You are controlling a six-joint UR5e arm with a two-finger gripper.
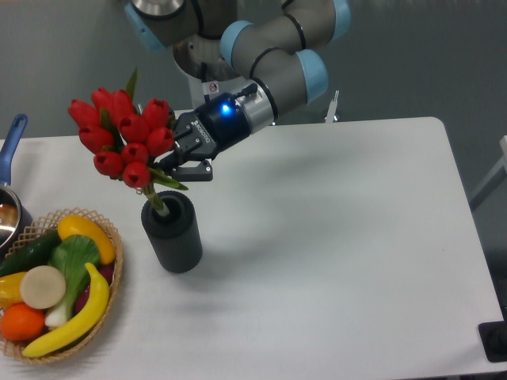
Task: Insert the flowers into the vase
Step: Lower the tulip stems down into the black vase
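Note:
The flowers, red tulip buds with green leaves, lean to the left above the vase. Their stem ends reach down into the vase's round mouth. The vase is a dark grey ribbed cylinder standing upright on the white table. My gripper comes in from the right and is shut on the flowers just below the buds, above the vase's rim.
A wicker basket with a banana, an orange and other fruit and vegetables sits at the front left, close to the vase. A pot with a blue handle is at the left edge.

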